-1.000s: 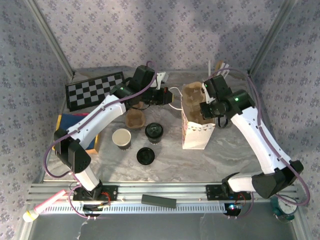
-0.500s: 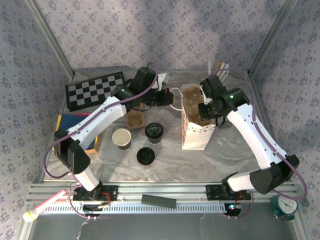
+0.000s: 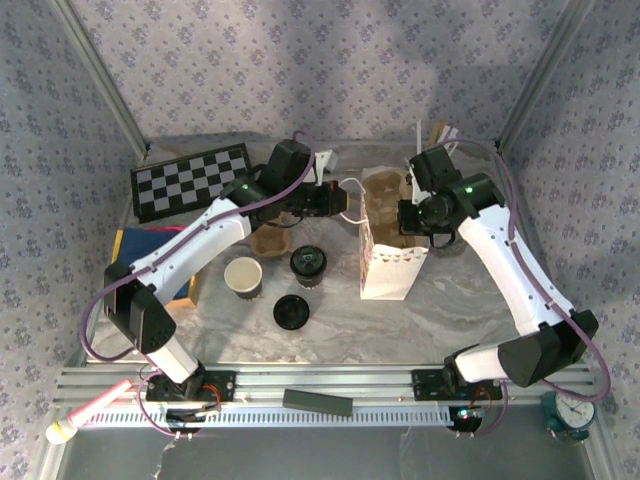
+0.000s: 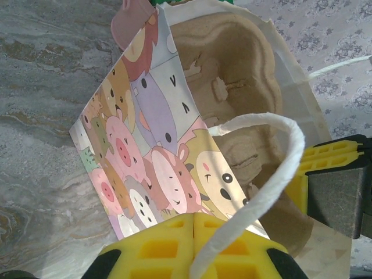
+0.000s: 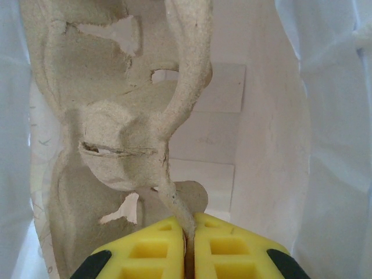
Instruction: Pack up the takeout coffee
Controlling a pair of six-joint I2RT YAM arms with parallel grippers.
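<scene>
The coffee [image 3: 308, 262] stood upright on the surface [image 3: 450, 300], lid up, just outside the bag [image 3: 392, 272] at the bag's 9 o'clock in the top view. It was not yet packed. A lidless cup [image 3: 243, 275] stood at its 9 o'clock and a loose lid [image 3: 291, 311] lay at its 7 o'clock, both apart from it.

Both grippers were taken up with the bag. The left gripper [image 4: 193, 225] had its fingers together, clamped on the white rope handle [image 4: 273, 168] at the bag's left rim. The right gripper [image 5: 185, 231] was down in the bag's mouth, fingers pinched on the thin edge of a pulp tray [image 5: 116, 133], which appeared to stand on end inside the bag rather than lie flat.

From the left gripper the coffee lay at about 7 o'clock, and from the right gripper at about 8 o'clock and farther off, with the bag's wall between. So the left arm was judged the nearer. It would have to let go of the handle before reaching down and back for the cup. Since the cup's long axis was vertical, a side grasp below the lid looked the likely approach, followed by a lift over the rim toward 2 o'clock.
</scene>
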